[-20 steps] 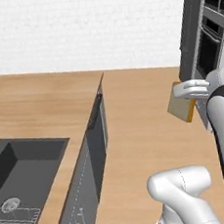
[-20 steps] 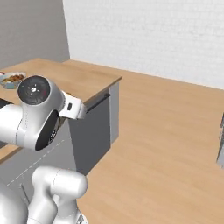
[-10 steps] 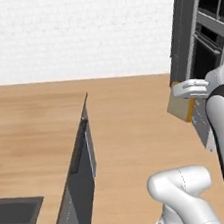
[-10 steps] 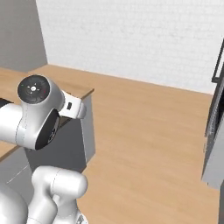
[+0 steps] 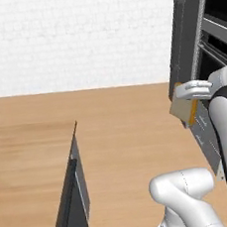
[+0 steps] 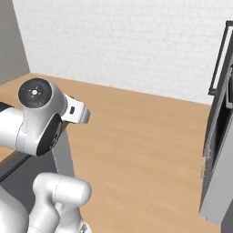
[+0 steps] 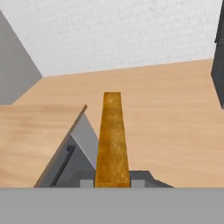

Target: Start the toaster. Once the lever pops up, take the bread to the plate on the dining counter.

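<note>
The bread [image 5: 183, 111], a thin golden-tan slice with a darker crust, hangs at the right of the left base view. My gripper [image 5: 183, 96] is shut on its top edge, well above the floor. In the hand view the bread [image 7: 113, 135] shows edge-on as a tall brown strip, rising from my gripper [image 7: 113, 183] at the bottom. A light-wood counter [image 5: 26, 160] with a grey base lies to the left, below the bread and apart from it. I cannot tell whether it is the dining counter. The toaster, the lever and the plate are out of view.
A tall dark cabinet stack [image 5: 193, 51] stands close behind the gripper on the right, also at the right edge of the right base view [image 6: 220, 150]. Open wood floor [image 6: 145, 145] stretches ahead to a white brick wall [image 5: 76, 35]. The counter's corner [image 7: 81, 111] lies to the left.
The whole picture has shifted, so the base has moved: the sink and the bowl have slid out on the left and the dark cabinet looms larger. The bread stays held as before.
</note>
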Controlling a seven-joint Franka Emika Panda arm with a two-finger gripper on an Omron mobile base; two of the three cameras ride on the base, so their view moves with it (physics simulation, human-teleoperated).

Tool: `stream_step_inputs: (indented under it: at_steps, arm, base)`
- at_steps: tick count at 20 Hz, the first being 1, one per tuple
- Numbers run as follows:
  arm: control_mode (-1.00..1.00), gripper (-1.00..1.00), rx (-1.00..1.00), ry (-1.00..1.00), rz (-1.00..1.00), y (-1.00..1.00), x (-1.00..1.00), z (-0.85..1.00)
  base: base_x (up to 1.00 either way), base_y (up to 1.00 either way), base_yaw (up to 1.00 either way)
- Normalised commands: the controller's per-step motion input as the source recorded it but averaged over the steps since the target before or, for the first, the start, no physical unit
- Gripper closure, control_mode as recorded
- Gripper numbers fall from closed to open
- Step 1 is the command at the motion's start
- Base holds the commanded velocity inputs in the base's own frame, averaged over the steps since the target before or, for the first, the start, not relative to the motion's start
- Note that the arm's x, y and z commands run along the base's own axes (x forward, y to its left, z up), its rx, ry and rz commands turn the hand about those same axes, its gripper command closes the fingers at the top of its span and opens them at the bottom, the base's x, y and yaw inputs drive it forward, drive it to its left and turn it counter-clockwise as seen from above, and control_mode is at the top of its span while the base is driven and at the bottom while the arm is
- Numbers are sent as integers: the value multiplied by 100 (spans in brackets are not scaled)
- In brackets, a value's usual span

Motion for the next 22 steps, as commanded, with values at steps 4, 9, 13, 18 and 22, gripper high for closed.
stream_step_inputs:
  at_steps: [4,9,13,18,22]
  arm:
    - [100,100,0,0,0,0,0,0]
    - [100,100,0,0,0,0,0,0]
    - [100,100,0,0,0,0,0,0]
    - [100,100,0,0,0,0,0,0]
    - [100,100,0,0,0,0,0,0]
  base:
    - [100,-7,-5]
    - [100,0,0]
    - [100,0,0]
    - [100,0,6]
    - [100,0,33]
